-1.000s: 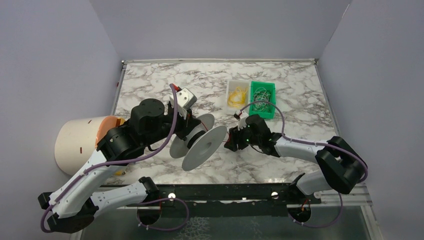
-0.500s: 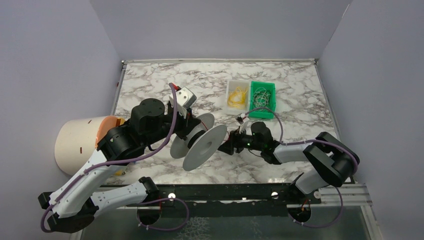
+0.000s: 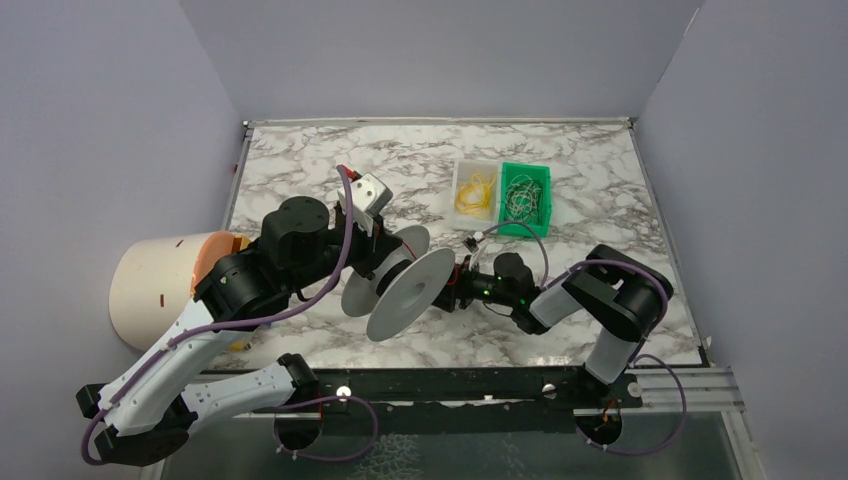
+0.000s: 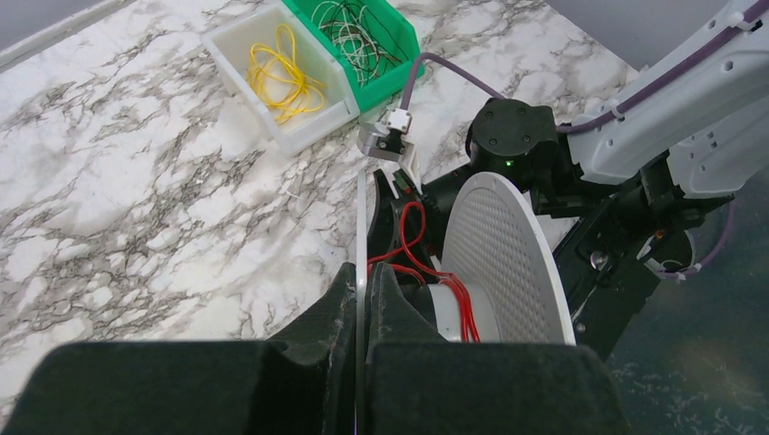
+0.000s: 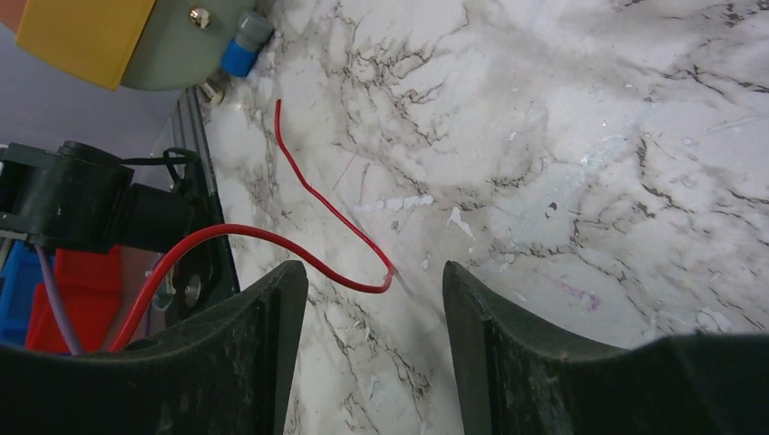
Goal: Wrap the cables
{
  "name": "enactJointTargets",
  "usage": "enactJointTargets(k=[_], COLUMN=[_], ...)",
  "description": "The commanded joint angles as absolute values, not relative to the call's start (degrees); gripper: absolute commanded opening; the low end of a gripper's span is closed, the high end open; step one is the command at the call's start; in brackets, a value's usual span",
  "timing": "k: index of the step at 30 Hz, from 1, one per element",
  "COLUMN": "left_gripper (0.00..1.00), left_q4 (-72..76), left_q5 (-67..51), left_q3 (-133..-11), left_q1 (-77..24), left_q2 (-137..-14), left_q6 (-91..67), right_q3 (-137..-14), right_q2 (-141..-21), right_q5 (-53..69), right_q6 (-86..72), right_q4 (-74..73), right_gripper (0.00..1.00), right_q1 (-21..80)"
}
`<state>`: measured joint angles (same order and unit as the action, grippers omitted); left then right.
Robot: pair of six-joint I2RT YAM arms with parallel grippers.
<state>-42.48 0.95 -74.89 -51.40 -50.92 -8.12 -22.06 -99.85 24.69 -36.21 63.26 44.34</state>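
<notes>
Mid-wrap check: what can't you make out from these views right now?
Right wrist: red wire runs off bottom-left behind the right hand's finger.
Top view: wire too thin to trace; hand's tips too small and dark beside the spool.
Left wrist: the left hand's fingers hide some windings.

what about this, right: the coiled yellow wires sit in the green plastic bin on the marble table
Wrong bin: the coiled yellow wires sit in the clear plastic bin on the marble table; the green plastic bin beside it holds pale grey wires. The left wrist view shows it.
</notes>
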Motion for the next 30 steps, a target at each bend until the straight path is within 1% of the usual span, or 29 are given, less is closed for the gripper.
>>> enactJointTargets(k=[1,8,11,12,14,15,17,23,30], left_gripper=[0.0,0.0,0.0,0.0,0.0,0.0,0.0,0.0,0.0], left_q4=[-37.6,-36.9,-36.7,-36.7,-36.6,-36.4,-36.1,-33.0,-28.0], left_q5=[1.8,1.6,1.8,1.8,2.5,3.0,4.5,15.7,28.9], left_q3=[-76.4,-76.6,-76.4,-76.4,-76.2,-76.0,-76.0,-76.0,-75.5], left_q1=[-51.6,-51.6,-51.7,-51.6,-51.6,-51.6,-51.6,-51.6,-51.6], left_q2=[-50.1,-50.2,-50.1,-50.1,-50.1,-50.1,-50.3,-50.9,-51.7], left_q6=[-9.6,-10.3,-10.5,-10.6,-11.0,-11.3,-12.1,-17.6,-21.6], right_q3=[-23.1,-23.7,-23.6,-23.6,-23.2,-22.9,-22.0,-19.1,-16.6], right_q2=[-102.5,-107.2,-108.0,-108.2,-108.6,-108.9,-109.1,-107.3,-102.9], right_q5=[23.7,23.3,23.1,22.9,22.8,22.6,22.1,20.7,17.9], right_q6=[-37.6,-39.1,-38.9,-38.9,-39.1,-39.4,-39.9,-39.2,-36.6], right_q4=[71.8,78.2,80.2,80.3,81.4,82.0,83.0,81.0,71.4], right_gripper=[0.6,0.48,0.4,0.36,0.25,0.18,0.02,0.01,0.01], right_q1=[45.4,45.7,45.8,45.9,46.0,46.0,46.0,46.2,49.6])
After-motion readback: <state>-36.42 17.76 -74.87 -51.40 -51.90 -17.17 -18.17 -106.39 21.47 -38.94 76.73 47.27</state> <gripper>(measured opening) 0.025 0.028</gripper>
